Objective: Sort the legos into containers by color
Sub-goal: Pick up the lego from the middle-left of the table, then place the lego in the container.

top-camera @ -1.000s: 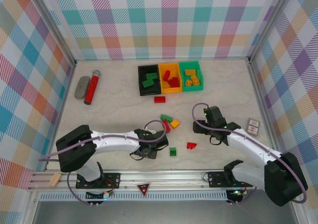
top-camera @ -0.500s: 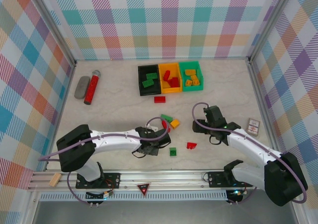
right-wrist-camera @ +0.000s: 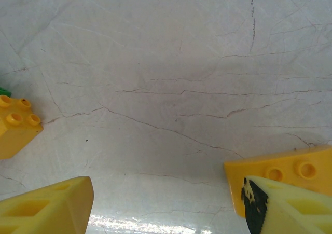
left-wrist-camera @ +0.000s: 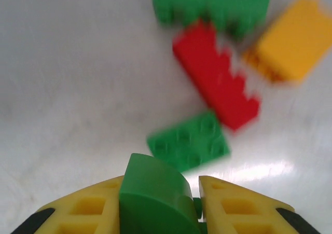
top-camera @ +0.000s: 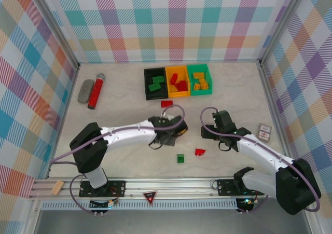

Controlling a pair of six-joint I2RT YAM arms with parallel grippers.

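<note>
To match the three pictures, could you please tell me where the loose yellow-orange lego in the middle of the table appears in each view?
Top external: the yellow-orange lego lies mid-table, below the orange container.
Left wrist: upper right, blurred.
Right wrist: left edge, probably the same one.
Shared landmark: the green lego beside it, a sliver in the right wrist view.

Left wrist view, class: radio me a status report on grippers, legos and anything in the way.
Left gripper shut on a green lego. Right gripper open, empty, a yellow lego beside its fingers. Loose legos clustered just ahead of the held one.
</note>
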